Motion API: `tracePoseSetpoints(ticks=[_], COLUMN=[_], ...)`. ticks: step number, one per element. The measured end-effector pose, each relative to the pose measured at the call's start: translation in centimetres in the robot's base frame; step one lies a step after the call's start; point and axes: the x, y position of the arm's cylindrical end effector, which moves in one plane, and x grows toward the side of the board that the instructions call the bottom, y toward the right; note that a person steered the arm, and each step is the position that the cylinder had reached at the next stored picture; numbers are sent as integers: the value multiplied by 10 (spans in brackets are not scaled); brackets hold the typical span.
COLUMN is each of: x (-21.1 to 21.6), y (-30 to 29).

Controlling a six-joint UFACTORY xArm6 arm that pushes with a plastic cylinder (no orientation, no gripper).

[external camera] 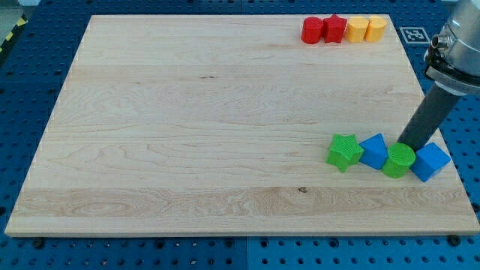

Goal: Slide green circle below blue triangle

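Observation:
The green circle point(398, 160) lies near the board's lower right, touching the blue triangle point(373, 150) on its left and a blue cube point(430, 160) on its right. A green star point(344, 151) sits just left of the blue triangle. My tip point(406, 145) is at the green circle's upper edge, between the triangle and the blue cube; the rod slants up to the view's right.
A red cylinder point(312, 30), a red star point(334, 28), a yellow hexagon point(356, 28) and a yellow heart point(376, 28) stand in a row at the board's top right. The board's right edge point(442, 135) is close to the blocks.

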Motion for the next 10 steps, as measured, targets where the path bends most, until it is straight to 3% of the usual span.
tracePoseSetpoints(ticks=[4,10], x=[54,59], y=[-1,-32])
